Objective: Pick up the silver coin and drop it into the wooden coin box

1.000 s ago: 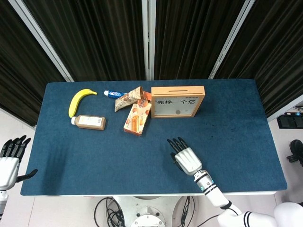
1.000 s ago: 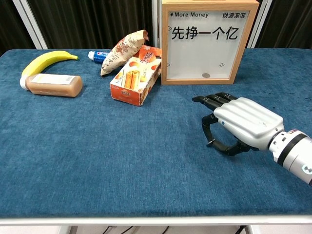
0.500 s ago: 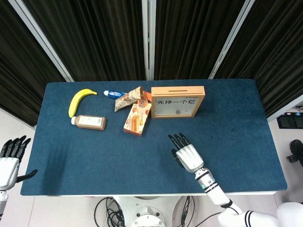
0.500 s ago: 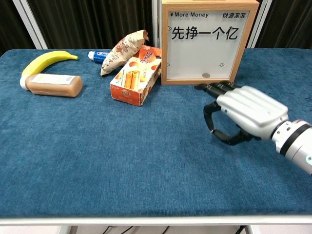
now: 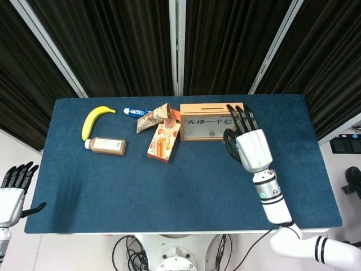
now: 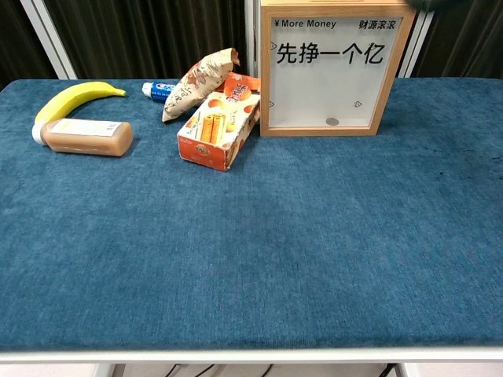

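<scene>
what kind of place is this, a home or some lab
Most likely a lab or test bay, not a home: a blue cloth table backed by black curtains, staged props like a banana and wooden coin box, and cables below.

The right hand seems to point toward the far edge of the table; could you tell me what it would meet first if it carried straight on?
Judging from the head view, the right hand is raised with its fingertips already over the right end of the wooden coin box. Going straight on, it would probably pass over the box toward the dark curtain, though its height is unclear.
</scene>
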